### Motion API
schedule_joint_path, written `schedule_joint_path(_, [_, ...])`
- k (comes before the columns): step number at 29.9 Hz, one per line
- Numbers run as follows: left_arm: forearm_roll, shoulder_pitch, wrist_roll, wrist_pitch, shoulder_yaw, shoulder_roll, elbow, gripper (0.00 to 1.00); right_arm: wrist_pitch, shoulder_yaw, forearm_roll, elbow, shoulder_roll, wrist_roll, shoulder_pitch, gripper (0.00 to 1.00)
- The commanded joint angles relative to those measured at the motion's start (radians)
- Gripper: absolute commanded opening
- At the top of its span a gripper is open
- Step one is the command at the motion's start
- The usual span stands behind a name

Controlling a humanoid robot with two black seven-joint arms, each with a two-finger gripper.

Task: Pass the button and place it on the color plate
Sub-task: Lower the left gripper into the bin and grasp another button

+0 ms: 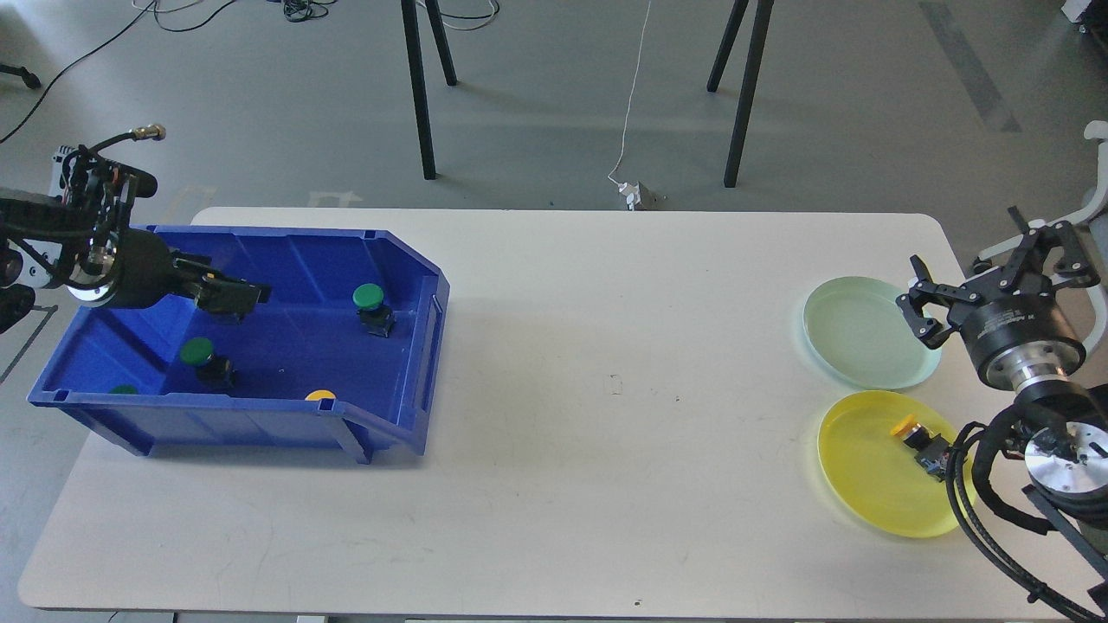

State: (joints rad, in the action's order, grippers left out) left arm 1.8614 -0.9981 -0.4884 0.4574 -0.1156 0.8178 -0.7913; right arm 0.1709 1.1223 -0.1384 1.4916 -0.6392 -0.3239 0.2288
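A yellow button (917, 431) lies on its side on the yellow plate (866, 484) at the right front. My right gripper (991, 272) is open and empty, raised above the table's right edge beside the pale green plate (857, 337). My left gripper (232, 296) reaches down into the blue bin (420, 346), over its back left part. Its fingers look dark and edge-on, so I cannot tell whether they hold anything. In the bin lie a green button (369, 299), a second green button (196, 352), a green cap (124, 390) and a yellow cap (321, 395) at the front wall.
The white table (606, 389) holds the bin at the left and the two plates at the right. The right arm's cables (978, 502) overhang the yellow plate's right rim. Stand legs and a chair stand on the floor beyond the table.
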Motion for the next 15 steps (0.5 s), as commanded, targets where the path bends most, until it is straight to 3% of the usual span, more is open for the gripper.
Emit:
schedule_joint_path(1, [0.007, 0.009, 0.0, -0.002, 0.017, -0.009, 0.032, 0.98, -0.085, -0.14, -0.04, -0.115, -0.056, 0.002, 0.213, 1.0])
schedule_joint_path(6, [0.005, 0.023, 0.0, -0.003, 0.065, -0.049, 0.101, 0.98, -0.09, -0.213, -0.04, -0.165, -0.051, 0.002, 0.334, 1.0])
schedule_joint_path(15, [-0.008, 0.03, 0.0, -0.005, 0.128, -0.137, 0.24, 0.98, -0.099, -0.208, -0.041, -0.16, -0.05, 0.0, 0.297, 1.0])
